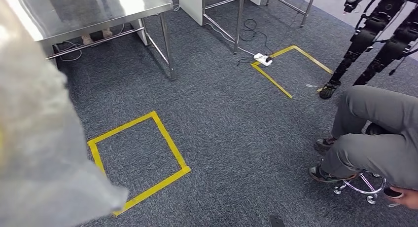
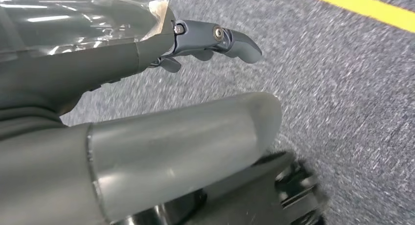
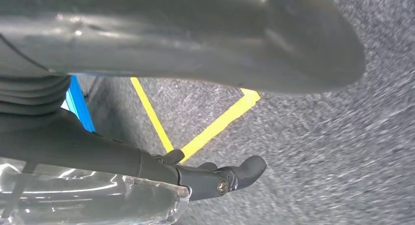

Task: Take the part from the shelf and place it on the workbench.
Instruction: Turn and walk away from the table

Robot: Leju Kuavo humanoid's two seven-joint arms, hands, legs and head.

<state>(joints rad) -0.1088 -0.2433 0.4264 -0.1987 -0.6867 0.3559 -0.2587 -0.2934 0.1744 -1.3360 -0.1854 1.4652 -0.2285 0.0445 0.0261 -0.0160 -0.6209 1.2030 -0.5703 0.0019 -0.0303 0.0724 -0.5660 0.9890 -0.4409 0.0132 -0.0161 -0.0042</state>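
At far left we see the plastic-wrapped part close up, over the carpet, well short of the steel surface. The left robot hand and right robot hand are outstretched over the carpet, both empty.

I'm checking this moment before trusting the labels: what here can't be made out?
- The part: head view, a blurred pale mass cut off by the left edge; its shape is unreadable.
- Left hand: left wrist view, its own clear covering is cut off by the edge, but the hand is empty.
- Right hand: the same, with plastic cut off by the edge.
- Seated person: cut off at the right edge.
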